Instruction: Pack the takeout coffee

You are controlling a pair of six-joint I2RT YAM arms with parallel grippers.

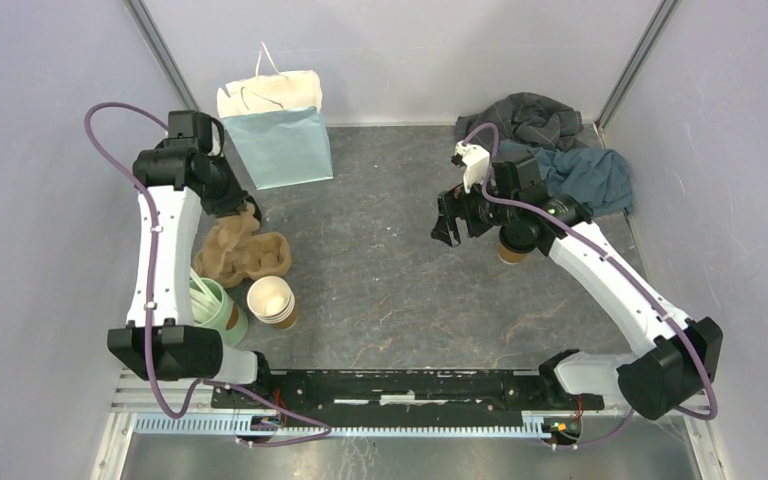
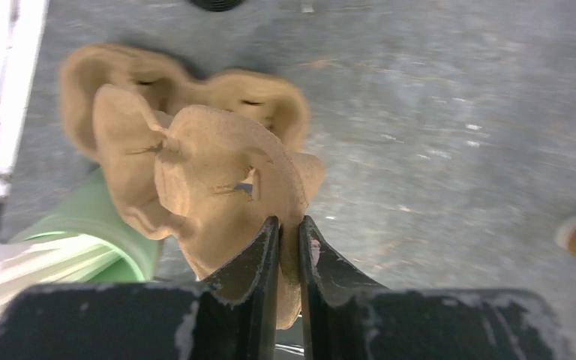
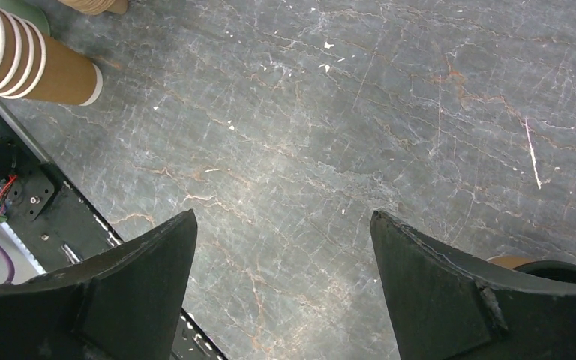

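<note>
Tightly pinched: the left claw (image 2: 289,225) has its two fingers nearly together on the rim of a brown moulded-pulp cup carrier (image 2: 210,157) at the left side of the grey table (image 1: 390,290). Just beside the carrier stand a pale green cup (image 1: 222,312) of white sticks and a stack of lidless brown cups (image 1: 272,300). At the back left a pale blue paper bag (image 1: 282,145) stands upright with its mouth open. Across the table the right claw (image 3: 283,217) hangs above bare tabletop, fingers spread wide and holding nothing. The takeout coffee (image 1: 510,255), a brown cup with a black lid, stands on the table right of centre. It is largely hidden under the right arm in the overhead view and peeks from behind one finger at the wrist view's lower right edge. A heap of dark cloth (image 1: 560,150) lies in the back right corner.
</note>
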